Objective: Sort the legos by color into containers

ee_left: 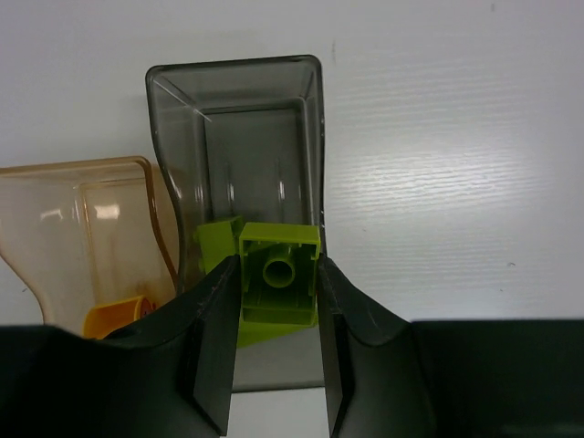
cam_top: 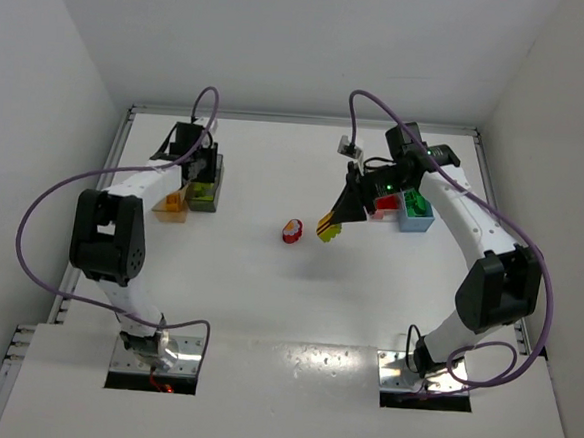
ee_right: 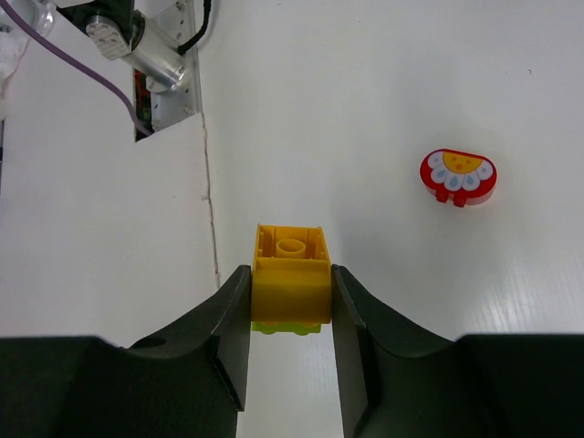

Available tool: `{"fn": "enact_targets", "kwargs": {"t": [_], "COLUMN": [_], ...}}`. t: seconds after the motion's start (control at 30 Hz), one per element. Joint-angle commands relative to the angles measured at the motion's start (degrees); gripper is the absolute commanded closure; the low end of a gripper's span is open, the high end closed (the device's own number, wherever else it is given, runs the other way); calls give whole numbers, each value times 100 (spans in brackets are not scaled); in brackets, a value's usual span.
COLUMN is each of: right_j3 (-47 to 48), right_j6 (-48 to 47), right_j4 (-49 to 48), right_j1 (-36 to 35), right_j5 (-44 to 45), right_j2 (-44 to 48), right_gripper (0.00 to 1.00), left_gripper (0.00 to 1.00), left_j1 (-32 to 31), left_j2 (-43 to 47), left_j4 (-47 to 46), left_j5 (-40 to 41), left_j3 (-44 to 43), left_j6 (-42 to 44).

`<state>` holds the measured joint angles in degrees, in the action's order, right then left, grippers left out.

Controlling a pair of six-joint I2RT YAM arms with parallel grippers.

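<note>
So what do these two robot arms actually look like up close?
The left arm and right arm match: white tubular links joined by chunky black joint housings. A thin purple cable loops loosely along each. Each ends in two black fingers with flat inner faces.

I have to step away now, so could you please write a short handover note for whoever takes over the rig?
Left tool: shut on a green brick over the grey bin, which holds a second green brick.
Right tool: shut on a yellow brick with a green piece beneath, above the table.
Orange bin holds an orange brick; red and green show around the blue bin.
Left to do: release both bricks; the red piece lies loose on the table.
</note>
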<state>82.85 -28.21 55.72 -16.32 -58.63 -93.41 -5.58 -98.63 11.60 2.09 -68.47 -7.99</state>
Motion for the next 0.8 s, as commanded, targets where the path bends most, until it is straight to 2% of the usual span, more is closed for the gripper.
{"fn": "enact_targets", "kwargs": {"t": [0.0, 0.03, 0.17, 0.27, 0.3, 0.37, 0.4, 0.43, 0.47, 0.5, 0.53, 0.6, 0.63, 0.67, 0.7, 0.77], "right_j3": [232, 232, 179, 179, 127, -13, -93, -337, -505, -846, -989, -1087, -1087, -1087, -1026, -964], "right_j6": [69, 70, 262, 657, 885, 1867, 2315, 3407, 4053, 5269, 5786, 6544, 6808, 7046, 7048, 7232], "right_j4": [-211, -211, -386, -685, -1051, -1579, -1922, -2830, -3422, -4655, -5215, -5982, -6194, -6379, -6442, -6513], "right_j1": [14, 14, 67, 137, 198, 321, 461, 524, 576, 638, 638, 638, 638, 569, 568, 455], "right_j5": [-69, -69, -69, -69, -69, -244, -437, -517, -579, -579, -579, -579, -579, -579, -579, -579], "right_j2": [15, 15, -46, -98, -99, -99, -99, -99, -99, -29, -29, -29, -142, -143, -204, -204], "right_gripper": [100, 100, 100, 100, 100, 100, 100, 100, 100, 100, 100, 100, 100, 100, 100, 100], "left_gripper": [79, 76, 46, 31, 19, 16, 16, 16, 17, 18, 18, 20, 20, 21, 21, 21], "left_j1": [101, 101, 154, 259, 338, 426, 557, 611, 663, 664, 664, 410, 313, 225, 68, -82], "left_j2": [-226, -279, -464, -535, -430, -63, 105, 281, 439, 632, 634, 521, 468, 415, 415, 231], "left_j4": [1, 1, 1, 1, -112, -619, -858, -1583, -2069, -2509, -2852, -3679, -3986, -4825, -5364, -6376], "left_j5": [204, 152, -84, -462, -890, -1471, -2318, -2840, -3463, -4635, -5091, -6170, -6403, -6596, -6729, -6993], "left_j3": [-413, -491, -658, -729, -669, -441, -126, 77, 297, 647, 737, 869, 931, 1019, 1254, 1354], "left_j6": [-54, -106, -177, -352, -422, -615, -721, -878, -1315, -1615, -1931, -2977, -3363, -3767, -4650, -5438]}}
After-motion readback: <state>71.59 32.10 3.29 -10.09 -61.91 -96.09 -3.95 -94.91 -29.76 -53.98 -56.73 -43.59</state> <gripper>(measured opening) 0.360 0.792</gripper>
